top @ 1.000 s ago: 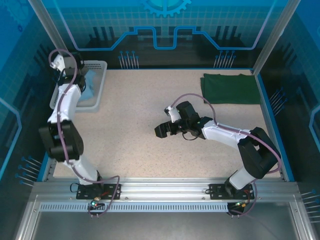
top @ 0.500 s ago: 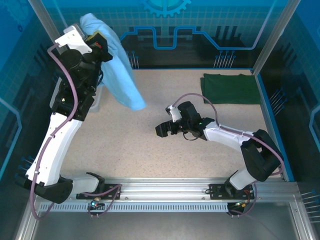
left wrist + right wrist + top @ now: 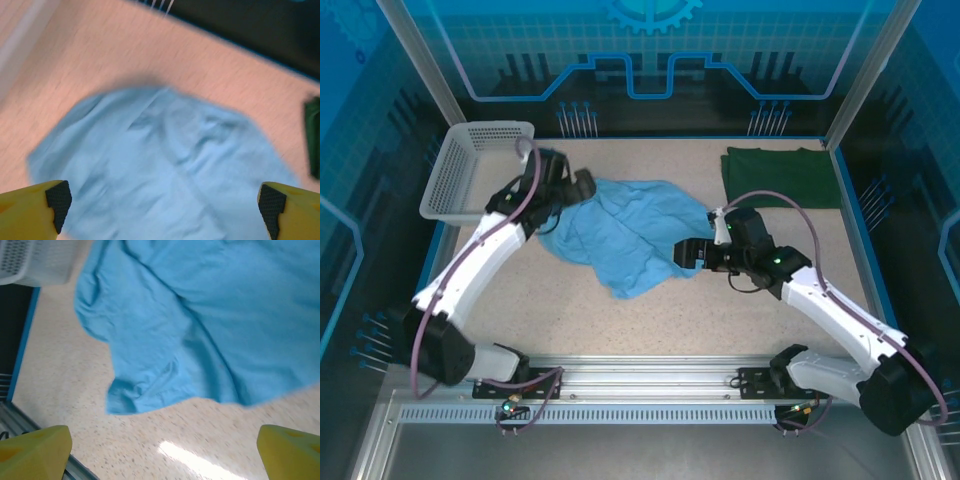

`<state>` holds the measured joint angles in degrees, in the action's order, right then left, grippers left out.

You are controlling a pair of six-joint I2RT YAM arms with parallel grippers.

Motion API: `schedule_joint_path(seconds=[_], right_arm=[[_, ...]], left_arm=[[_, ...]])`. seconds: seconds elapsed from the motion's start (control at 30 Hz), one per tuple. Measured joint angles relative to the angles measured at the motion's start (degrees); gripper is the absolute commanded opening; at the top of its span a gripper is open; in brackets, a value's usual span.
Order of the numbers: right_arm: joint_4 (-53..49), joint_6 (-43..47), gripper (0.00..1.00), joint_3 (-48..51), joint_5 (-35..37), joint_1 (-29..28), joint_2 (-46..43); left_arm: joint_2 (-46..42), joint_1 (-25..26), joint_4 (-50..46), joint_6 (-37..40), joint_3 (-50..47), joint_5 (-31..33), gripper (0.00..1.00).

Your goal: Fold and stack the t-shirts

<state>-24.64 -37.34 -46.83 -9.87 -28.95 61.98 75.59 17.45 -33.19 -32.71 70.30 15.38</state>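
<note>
From above, the task looks about half done. The plain dark green cloth t-shirt (image 3: 780, 177) lies folded flat at the far right corner of the speckled worktop (image 3: 620, 310). The light sky-blue cloth t-shirt (image 3: 630, 235) lies crumpled in a loose heap in the middle, outside the white plastic mesh basket (image 3: 470, 180) at the far left. I judge that spreading, folding and stacking the blue one on the green one are what is left. My left arm (image 3: 480, 250) stretches from the near left to the heap's far-left edge. My right arm (image 3: 820, 295) bends in from the near right, its wrist pointing left at the heap's right edge.

From my left wrist, the picture is blurred. My left jaws stand wide, the black pads (image 3: 59, 200) at the two sides of the view, with nothing between them and the blue shirt spread below. A sliver of green shows at the right edge.

From my right wrist, my right jaws are wide too, the yellow fingertips (image 3: 35, 450) holding nothing, above bare worktop beside the shirt's rumpled edge, with the basket's corner beyond.
</note>
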Motion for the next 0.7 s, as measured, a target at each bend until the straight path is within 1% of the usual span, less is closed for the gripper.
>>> schedule_joint_path(seconds=[0.07,0.17,0.23,0.3,0.37,0.43,0.47,0.57,0.63,0.7], right_arm=[[-4.0,-0.2,0.97,0.0,-0.1,1.6,-1.4],[-8.3,0.0,0.95,0.0,-0.9,4.6,-2.3],[-10.0,0.0,0.92,0.1,-1.3,7.8,-1.7],[-11.0,0.0,0.89,0.3,-2.0,12.1,0.3],[-10.9,-0.2,0.83,0.4,-2.7,16.6,4.2],[-10.8,-0.2,0.71,0.0,-3.5,20.6,9.4],[-10.7,-0.5,0.65,-0.9,-4.2,23.1,13.6],[-11.2,0.0,0.61,-5.1,-5.2,26.8,23.7],[-11.8,0.1,0.62,-9.6,-4.9,27.1,29.2],[-12.0,0.3,0.62,-13.5,-3.8,27.0,32.1]], left_arm=[[-5.9,0.0,-1.4,-1.5,-4.9,-3.3,0.86],[-13.5,1.9,-1.2,-3.1,-11.3,-9.4,0.85],[-16.4,5.6,-0.7,-4.8,-16.4,-13.0,0.85],[-17.0,10.1,1.3,-7.1,-22.2,-15.7,0.85],[-15.3,13.6,3.6,-10.5,-28.4,-18.6,0.85],[-11.5,15.7,6.0,-14.4,-33.3,-21.2,0.85],[-8.5,16.5,6.3,-16.5,-34.6,-22.4,0.85],[-1.8,17.7,7.4,-21.0,-35.1,-25.1,0.85],[0.2,18.0,8.8,-23.5,-35.1,-26.9,0.85],[1.3,17.8,9.3,-25.1,-34.7,-28.6,0.85]])
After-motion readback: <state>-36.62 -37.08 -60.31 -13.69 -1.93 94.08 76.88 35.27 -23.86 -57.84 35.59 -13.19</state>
